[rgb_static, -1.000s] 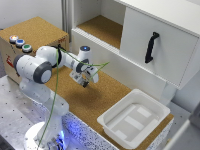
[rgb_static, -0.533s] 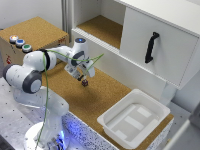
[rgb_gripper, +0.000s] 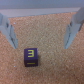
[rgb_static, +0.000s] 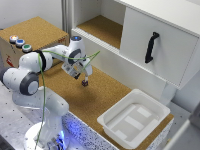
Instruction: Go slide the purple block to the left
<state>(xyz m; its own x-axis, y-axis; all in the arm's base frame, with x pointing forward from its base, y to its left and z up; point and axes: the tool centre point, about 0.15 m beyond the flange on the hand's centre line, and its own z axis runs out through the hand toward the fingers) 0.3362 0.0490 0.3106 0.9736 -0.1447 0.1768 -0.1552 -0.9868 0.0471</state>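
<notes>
The arm reaches toward 3 o'clock in the exterior view, wrist bent down — gripper [rgb_static: 84, 80] pointing downward, fingers [rgb_gripper: 8, 26] spread wide, holding nothing.

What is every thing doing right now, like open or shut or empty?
Gripper: open, holding nothing, above the cork.
Purple block: lying free on the cork, number 3 face up.
Cabinet door: slid over one side, leaving the other side open.
White tray: empty.
Buttons: three on the box, whether lit cannot be told.
</notes>
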